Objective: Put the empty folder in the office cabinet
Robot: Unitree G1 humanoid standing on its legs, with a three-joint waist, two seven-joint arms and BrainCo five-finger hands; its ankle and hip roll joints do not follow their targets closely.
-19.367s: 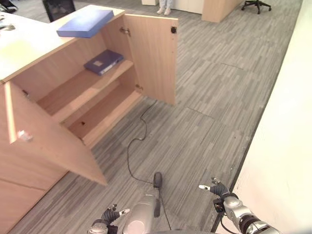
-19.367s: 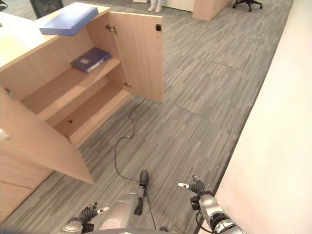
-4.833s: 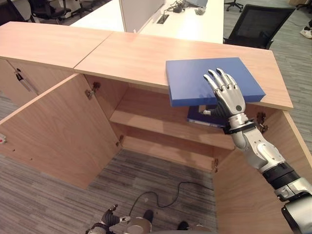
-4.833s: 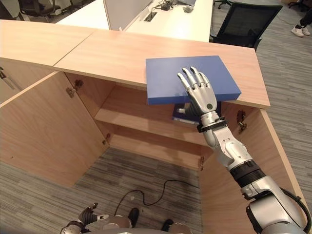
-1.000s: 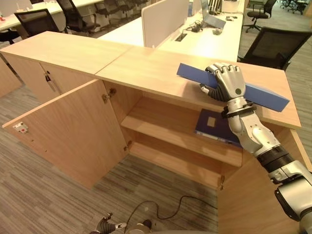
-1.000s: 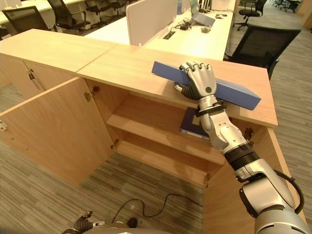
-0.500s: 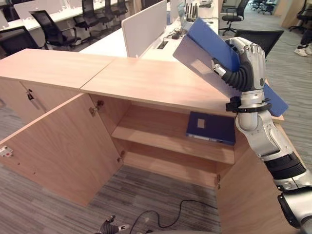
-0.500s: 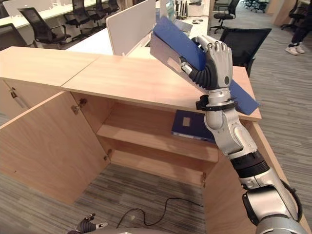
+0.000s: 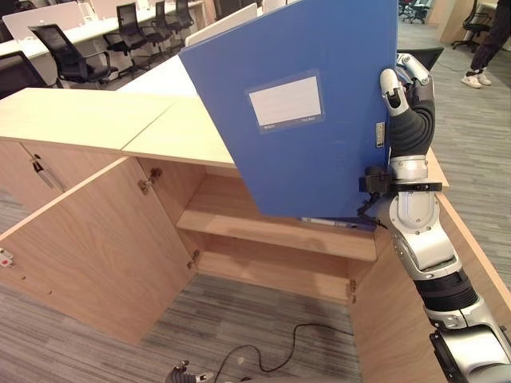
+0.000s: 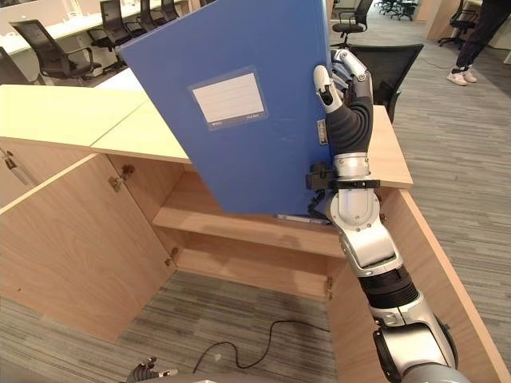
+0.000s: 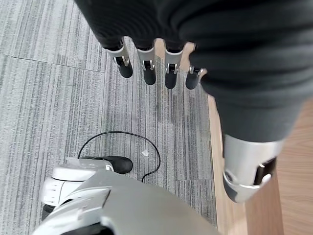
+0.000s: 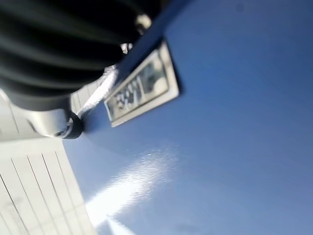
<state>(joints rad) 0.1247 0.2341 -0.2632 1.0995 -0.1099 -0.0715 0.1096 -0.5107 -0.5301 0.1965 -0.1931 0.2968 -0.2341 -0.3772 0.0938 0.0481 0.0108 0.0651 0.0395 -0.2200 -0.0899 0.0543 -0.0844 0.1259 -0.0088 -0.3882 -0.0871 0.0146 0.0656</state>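
My right hand (image 9: 408,112) is shut on the right edge of the blue folder (image 9: 303,120) and holds it upright in the air above the wooden cabinet top (image 9: 96,120). The folder's broad face, with a white label (image 9: 286,101), is turned toward me. The right wrist view has the folder's blue face (image 12: 234,122) close up against the hand. Below, the cabinet stands open, showing a shelf (image 9: 231,219). A sliver of a second, darker folder (image 9: 335,223) lies on that shelf, mostly hidden. My left hand (image 11: 146,68) hangs low over the carpet, fingers straight.
The cabinet's left door (image 9: 88,255) swings out toward me and the right door (image 9: 399,319) stands open under my right arm. Desks and office chairs (image 9: 48,40) stand behind the cabinet. A person's legs (image 9: 487,48) are at the far right.
The right hand has lifted the folder off the cabinet top and swung it from a slant to upright, its labelled face now toward me.
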